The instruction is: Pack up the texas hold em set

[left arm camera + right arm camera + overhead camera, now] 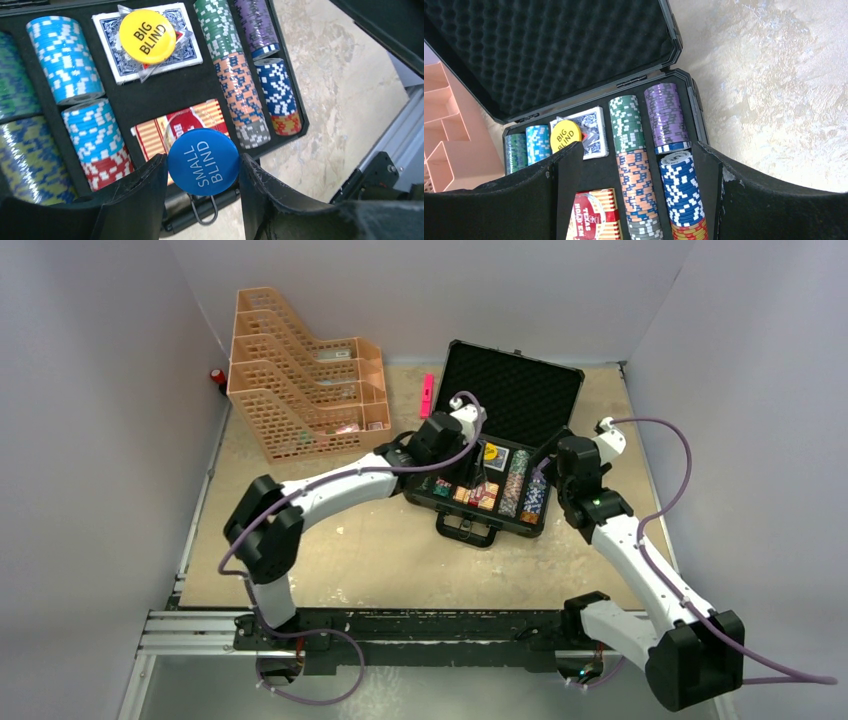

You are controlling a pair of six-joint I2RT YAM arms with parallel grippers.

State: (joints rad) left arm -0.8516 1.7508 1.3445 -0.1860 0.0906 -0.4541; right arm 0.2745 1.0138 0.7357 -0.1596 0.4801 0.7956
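The case point(512, 390) lies on the table point(380, 560) with its long axis set across the view, slightly skewed. Its handle point(468, 530) is turned toward the arm bases and its foam-lined lid is raised at the far side. At the case's handle edge, the small blind button point(202, 161) is pinched between the fingers of the left gripper point(202, 169). It is held over the red deck point(200, 116), with its lettering running diagonally. At the case's right end, the right gripper point(636, 156) is held with its fingers spread wide above the chip rows, and nothing is seen between them. The chip rows point(240, 85) are laid on their sides, their long axes running from the handle edge toward the lid. Deeper in the case, the big blind button point(147, 36) rests on the blue deck point(186, 52). Beyond the case's left end a pink marker point(427, 393) is seen, and a peach file organizer point(300, 380) stands farther left.
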